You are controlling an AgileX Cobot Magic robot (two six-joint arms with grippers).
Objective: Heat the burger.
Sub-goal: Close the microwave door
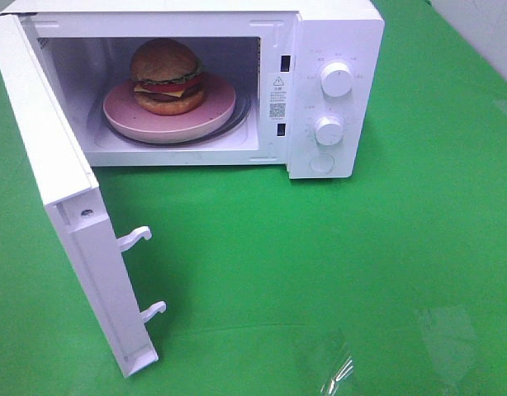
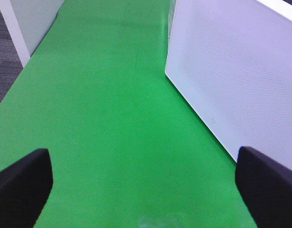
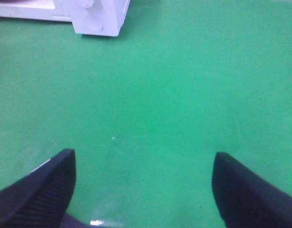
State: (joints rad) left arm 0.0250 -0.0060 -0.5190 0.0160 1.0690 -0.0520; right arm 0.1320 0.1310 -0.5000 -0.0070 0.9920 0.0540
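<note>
Up-high view: the burger (image 1: 167, 76) sits on a pink plate (image 1: 121, 115) inside the white microwave (image 1: 336, 41), and the door (image 1: 63, 198) is swung wide open to the left.

Left wrist cam: the left gripper (image 2: 143, 190) is spread wide and holding nothing. It's over the green cloth (image 2: 98, 118), near a white perforated panel (image 2: 231, 71).

Right wrist cam: the right gripper (image 3: 143, 185) is also wide and empty over the green, well apart from the microwave's knob corner.
</note>
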